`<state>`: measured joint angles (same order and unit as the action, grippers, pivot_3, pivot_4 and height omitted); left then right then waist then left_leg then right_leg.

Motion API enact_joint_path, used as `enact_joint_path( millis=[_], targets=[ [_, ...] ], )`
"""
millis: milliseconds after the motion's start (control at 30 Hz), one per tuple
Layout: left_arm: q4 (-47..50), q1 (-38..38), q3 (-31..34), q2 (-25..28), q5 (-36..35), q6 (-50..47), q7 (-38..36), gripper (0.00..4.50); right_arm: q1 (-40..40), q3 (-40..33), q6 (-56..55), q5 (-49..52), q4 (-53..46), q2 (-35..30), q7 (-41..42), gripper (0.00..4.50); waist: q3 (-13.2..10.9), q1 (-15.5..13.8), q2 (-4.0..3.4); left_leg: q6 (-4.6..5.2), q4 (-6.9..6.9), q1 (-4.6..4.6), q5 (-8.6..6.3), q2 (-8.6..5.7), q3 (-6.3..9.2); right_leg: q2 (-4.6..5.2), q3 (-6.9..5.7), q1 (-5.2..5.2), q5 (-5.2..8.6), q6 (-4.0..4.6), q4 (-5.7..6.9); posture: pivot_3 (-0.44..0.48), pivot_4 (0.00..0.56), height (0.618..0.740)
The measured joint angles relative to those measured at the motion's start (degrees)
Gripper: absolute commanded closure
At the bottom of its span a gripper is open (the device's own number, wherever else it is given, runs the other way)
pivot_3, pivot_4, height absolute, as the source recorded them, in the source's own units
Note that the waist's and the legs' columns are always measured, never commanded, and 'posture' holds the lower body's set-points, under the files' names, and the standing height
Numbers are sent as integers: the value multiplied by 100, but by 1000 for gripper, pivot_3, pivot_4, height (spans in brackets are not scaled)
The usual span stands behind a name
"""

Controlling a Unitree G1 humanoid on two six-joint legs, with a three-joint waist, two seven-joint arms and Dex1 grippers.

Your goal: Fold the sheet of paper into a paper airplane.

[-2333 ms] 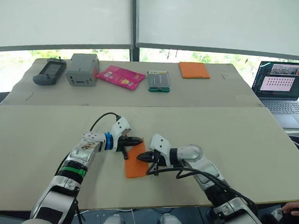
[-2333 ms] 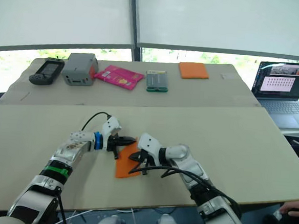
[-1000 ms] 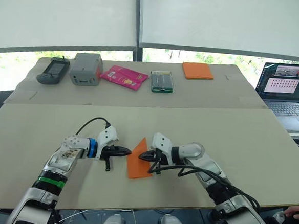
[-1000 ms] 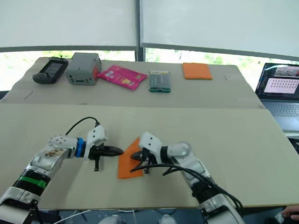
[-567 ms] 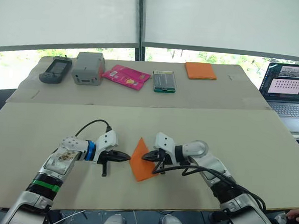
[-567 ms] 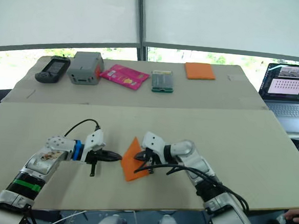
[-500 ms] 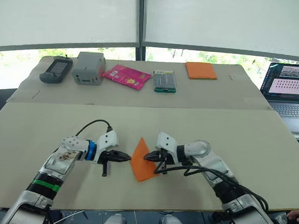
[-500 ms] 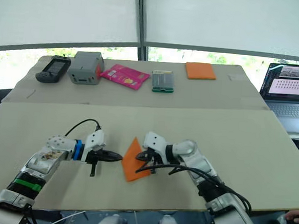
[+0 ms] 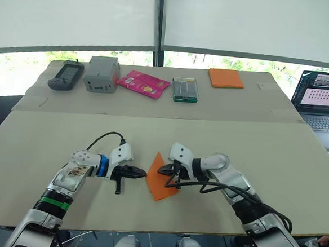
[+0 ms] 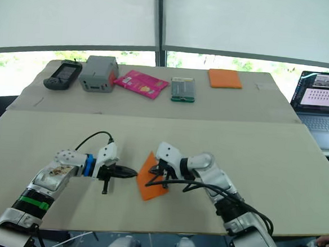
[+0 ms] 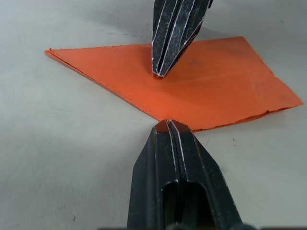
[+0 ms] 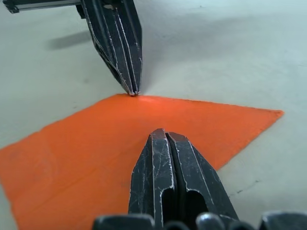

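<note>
Left gripper (image 9: 143, 172) – fingers pressed together, nothing between them, tip at left edge of sheet of paper (image 9: 160, 185). Right gripper (image 9: 161, 170) – fingers likewise together, tip pressing down on sheet's surface. Sheet lies flat on near table (image 9: 275, 159), folded to pointed shape, between the two grippers. Left wrist view shows right tip planted on paper (image 11: 201, 91) and own tip at paper's edge; right wrist view shows left tip touching sheet's border. Head views add far table row: orange rectangle (image 9: 225, 78), pink packet (image 9: 143, 83), grey box (image 9: 102, 74), laptop (image 9: 324, 103) at right.
</note>
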<state>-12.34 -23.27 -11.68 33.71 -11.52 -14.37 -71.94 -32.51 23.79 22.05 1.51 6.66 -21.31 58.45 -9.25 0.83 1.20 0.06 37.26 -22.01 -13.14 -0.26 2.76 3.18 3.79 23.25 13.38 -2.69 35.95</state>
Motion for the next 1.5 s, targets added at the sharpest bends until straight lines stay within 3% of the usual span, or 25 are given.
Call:
enact_joint_path(
  millis=[100,133,267,433,567,733,867,1000,1033,1067,1200,1300,1500],
  targets=[
    [22,15,193,-56,-293,-516,26,4482,88,-65,130,96,-201,-122,23,4500,-6,5,3,0,0,-7,0,1,1,-1,-2,5,0,-1,1,0,150,740],
    [36,23,261,-73,-441,-734,45,4236,127,-108,184,137,-279,-186,36,4500,-9,7,6,0,1,-16,0,1,3,-2,-3,14,0,-1,3,0,150,740],
    [173,-8,670,-67,-1068,-1782,156,3033,255,-412,499,441,-792,-471,142,4500,-17,33,14,1,25,-100,1,3,7,-9,-4,108,-20,22,36,0,150,740],
    [519,-240,980,-95,-1713,-2843,377,1322,346,-613,833,724,-1454,-734,182,4500,-19,37,16,0,34,-114,0,5,16,-10,-15,112,-24,27,37,0,150,740],
    [535,-591,1303,-383,-2178,-3941,1011,42,436,-669,1042,886,-1725,-967,185,4500,-28,21,21,0,54,-118,0,1,15,-8,-17,103,-32,13,29,0,150,740],
    [461,-1088,997,-268,-2134,-4912,1584,42,553,-888,1104,1009,-2000,-1274,118,4500,-34,23,30,-1,60,-117,1,-15,8,-8,-16,100,-39,6,26,0,150,740],
    [379,-1166,970,-53,-2241,-4859,1198,42,898,-964,1142,1067,-2546,-1552,40,4500,-34,53,30,-2,52,-119,1,-10,10,-11,-16,109,-39,10,27,0,150,740],
    [567,-940,613,416,-1892,-3661,497,0,1373,-1064,1762,1585,-3451,-1470,-142,3291,-35,56,29,-4,48,-120,0,5,14,-9,-15,111,-39,18,25,0,150,740],
    [567,-928,585,448,-1872,-3616,466,0,1405,-1067,1790,1608,-3511,-1465,-163,3226,-35,54,29,-4,49,-120,0,4,13,-8,-15,111,-39,19,25,0,150,740],
    [564,-864,518,551,-1770,-3456,351,0,1528,-1065,1897,1728,-3717,-1434,-228,2604,-35,40,29,-4,52,-121,0,2,11,-4,-14,110,-40,18,22,0,150,740],
    [675,-316,-58,1506,-836,-1788,-361,0,2203,-811,2204,1843,-4350,-1294,-733,1236,-36,43,30,-4,53,-117,0,8,-10,-3,-8,110,-37,22,12,0,150,740],
    [921,-134,-56,1680,-802,-1563,-640,0,2211,-485,2163,1529,-4355,-1065,-1236,220,-37,23,30,-3,58,-119,0,10,-14,-3,-8,112,-36,20,17,0,150,740],
    [1290,-76,141,1779,-987,-1772,-743,0,2185,-245,2286,1050,-4363,-752,-2068,60,-39,2,36,-4,62,-121,5,15,-53,-7,-14,109,-23,-7,21,0,150,740]
  ],
)
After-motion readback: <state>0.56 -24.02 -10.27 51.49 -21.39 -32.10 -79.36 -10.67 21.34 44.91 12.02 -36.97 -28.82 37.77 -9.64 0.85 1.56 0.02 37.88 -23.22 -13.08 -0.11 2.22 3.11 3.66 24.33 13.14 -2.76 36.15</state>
